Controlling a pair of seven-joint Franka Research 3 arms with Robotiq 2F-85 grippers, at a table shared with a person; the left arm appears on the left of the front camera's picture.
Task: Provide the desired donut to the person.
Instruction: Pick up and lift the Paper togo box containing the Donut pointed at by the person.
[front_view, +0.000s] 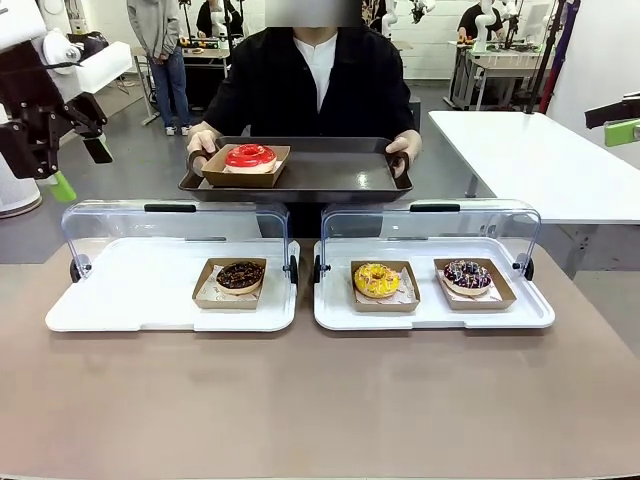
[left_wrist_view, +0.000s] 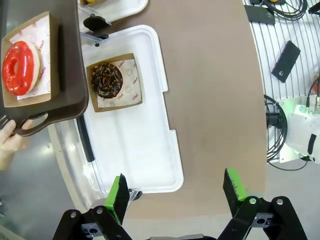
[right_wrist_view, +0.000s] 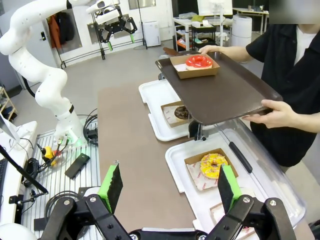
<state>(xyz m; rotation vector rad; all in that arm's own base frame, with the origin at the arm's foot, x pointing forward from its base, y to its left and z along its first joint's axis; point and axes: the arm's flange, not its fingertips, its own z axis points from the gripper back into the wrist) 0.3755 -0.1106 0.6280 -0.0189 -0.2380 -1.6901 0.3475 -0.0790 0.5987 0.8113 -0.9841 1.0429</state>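
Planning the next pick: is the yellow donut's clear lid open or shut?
Open: the clear lid stands raised behind the yellow donut, leaving it uncovered.

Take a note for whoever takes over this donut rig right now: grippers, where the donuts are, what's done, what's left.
Left gripper: open, empty, raised over the left display case's end.
Right gripper: open, empty, raised at the right side.
Person's hands hold a dark serving tray; the red donut sits on it in its cardboard boat.
Chocolate donut is in the left case. Yellow donut and sprinkled donut are in the right display case. Lids are up.
Done: red donut appears delivered.
Left: probably nothing; confirm with the person.
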